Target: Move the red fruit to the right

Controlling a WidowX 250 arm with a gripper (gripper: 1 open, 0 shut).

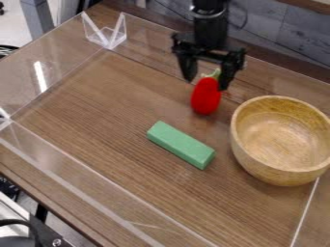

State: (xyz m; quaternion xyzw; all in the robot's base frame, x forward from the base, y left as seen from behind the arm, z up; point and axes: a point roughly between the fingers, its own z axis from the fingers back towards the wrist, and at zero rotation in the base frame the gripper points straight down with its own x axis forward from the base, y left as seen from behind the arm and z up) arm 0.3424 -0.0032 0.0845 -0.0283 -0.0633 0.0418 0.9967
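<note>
The red fruit [206, 96] lies on the wooden table, a small oval just left of the wooden bowl [280, 139]. Its pale green stem end is visible between the gripper fingers. My black gripper [210, 71] hangs pointing down directly over the fruit's far end. Its fingers are spread open, one on each side above the fruit, with nothing held between them.
A flat green rectangular block [179, 144] lies in front of the fruit, toward the table's middle. A clear plastic wall [52, 72] runs around the table, with a clear folded corner piece [106, 31] at the back left.
</note>
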